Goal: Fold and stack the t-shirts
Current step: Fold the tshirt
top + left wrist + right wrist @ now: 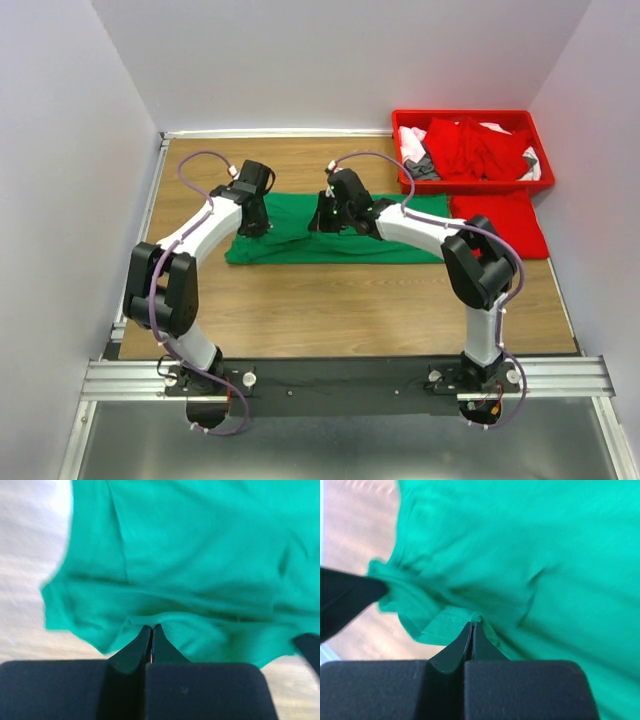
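**While both grippers pinched the green t-shirt's edge: mid-fold**

As the shirt lay spread across the far middle of the table, both arms were bent down over it, a short way apart on its left half.

- Green t-shirt: lay as a long flat band running left to right and looked already narrowed lengthwise. Its right end reached close to the red bin.
- Left gripper: fingers pressed together, no gap showing, with a stitched hem of green cloth caught at the tips. The cloth bunched and rose toward the pinch.
- Right gripper: same posture, fingers closed tight on a hemmed edge, with fabric puckered around the tips.
- Two pinches spaced apart along one edge would keep that edge straight when lifted; one grip alone would let the cloth sag and twist. My reading: an edge was being taken up for the next fold.
- Red t-shirt: lay flat on the table just in front of the bin, touching the green one's right end or nearly so. Probably the base of the stack.
- Red clothes, with white and grey pieces, lay heaped in the bin, unfolded.
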Available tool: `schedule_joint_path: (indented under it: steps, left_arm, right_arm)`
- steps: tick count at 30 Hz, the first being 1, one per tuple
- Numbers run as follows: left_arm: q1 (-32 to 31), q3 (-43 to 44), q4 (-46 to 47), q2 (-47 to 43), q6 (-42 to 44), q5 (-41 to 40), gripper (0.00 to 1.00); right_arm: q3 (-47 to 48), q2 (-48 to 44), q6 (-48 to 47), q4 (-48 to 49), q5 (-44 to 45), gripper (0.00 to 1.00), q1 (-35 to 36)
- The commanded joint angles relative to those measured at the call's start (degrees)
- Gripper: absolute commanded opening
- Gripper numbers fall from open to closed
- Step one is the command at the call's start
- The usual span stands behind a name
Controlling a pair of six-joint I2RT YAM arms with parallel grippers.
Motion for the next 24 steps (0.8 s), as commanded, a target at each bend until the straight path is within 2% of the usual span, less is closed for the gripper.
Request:
schedule_joint_path:
  steps: [1,9,24]
  left_arm:
    - [2.2,4.6,4.0,2.7,4.7,-2.5,0.00]
    - [4.0,12.9,7.5,11.2,9.0,-2.0,0.00]
    - [5.3,16.7,12.7,17.8,10.9,-2.9,0.00]
  right_arm:
    - [4.2,4.1,-1.1,-2.2,-0.3,0.02,-3.0]
    - [12.8,10.9,-3.2,-2.7,-2.3,0.04,-5.9]
    - [19.0,16.7,-5.3,-3.1,-1.9,0.07,-7.9]
